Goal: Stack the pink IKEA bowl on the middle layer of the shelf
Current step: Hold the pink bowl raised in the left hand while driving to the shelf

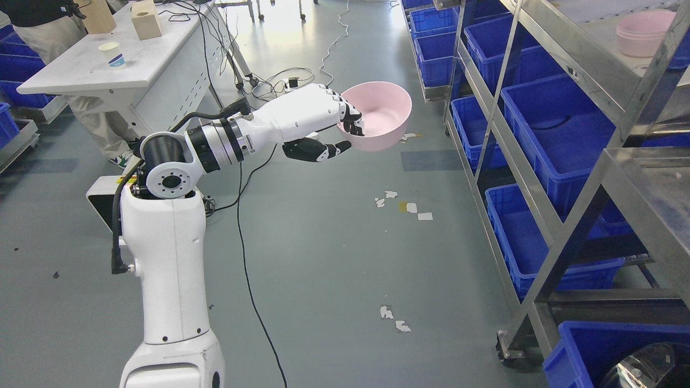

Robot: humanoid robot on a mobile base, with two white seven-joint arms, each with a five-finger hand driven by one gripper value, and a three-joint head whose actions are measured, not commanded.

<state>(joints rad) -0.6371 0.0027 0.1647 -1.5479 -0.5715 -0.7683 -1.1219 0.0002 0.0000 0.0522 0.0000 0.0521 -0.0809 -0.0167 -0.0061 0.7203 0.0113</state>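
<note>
Metal shelf point(593, 48) w/ pink bowls point(644, 33) stacked on it.

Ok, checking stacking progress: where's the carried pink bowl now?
Head view, centre: pink bowl in the left hand, above the floor, left of the shelf.

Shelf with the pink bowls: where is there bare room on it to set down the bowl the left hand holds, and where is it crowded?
The metal shelf shows bare steel left of the stacked pink bowls, towards its front edge. The lower levels are packed with blue bins. The left hand holds the pink bowl over open floor, apart from the rack.
</note>
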